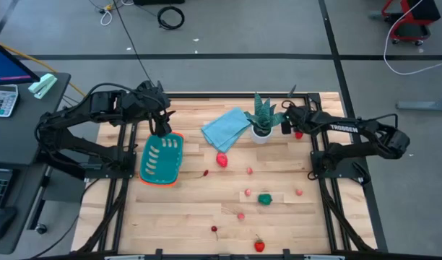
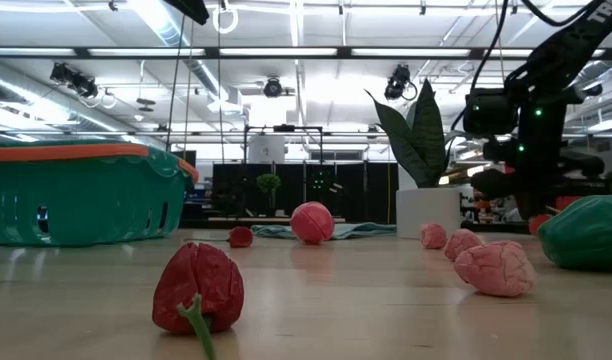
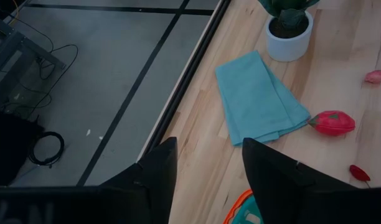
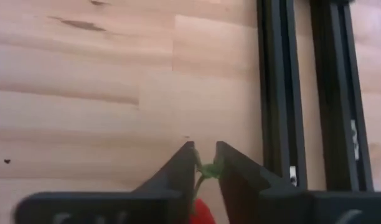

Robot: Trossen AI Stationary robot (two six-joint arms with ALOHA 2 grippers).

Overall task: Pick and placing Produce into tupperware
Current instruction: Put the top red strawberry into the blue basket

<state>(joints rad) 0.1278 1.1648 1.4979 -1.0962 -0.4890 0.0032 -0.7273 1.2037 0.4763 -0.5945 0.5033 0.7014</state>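
The teal tupperware (image 1: 162, 160) with an orange rim lies at the table's left. My left gripper (image 1: 162, 127) hovers open over its far edge; the left wrist view shows the gripper (image 3: 206, 168) above the orange rim (image 3: 240, 210). My right gripper (image 1: 293, 123) is near the white plant pot (image 1: 262, 134), closing on a small red produce piece (image 1: 298, 134). Several loose pieces rest on the wood: a red-pink one (image 1: 222, 159), a green one (image 1: 265, 198), pink ones (image 1: 247, 193) and a strawberry (image 1: 259, 245). My right gripper (image 4: 205, 152) is closing on the green stem (image 4: 207, 169) of the red piece between its two fingertips. The fingers come from above, pointing down at the table. The red body (image 4: 202, 214) is under the fingertips, mostly hidden by the gripper.
A folded light blue cloth (image 1: 226, 128) and a spiky potted plant (image 1: 264, 114) stand at the far middle. Black frame rails (image 4: 290, 93) run along the table's right edge. Bare wood lies between the tupperware and the scattered pieces. A side desk with a calculator (image 1: 3, 100) stands to the left.
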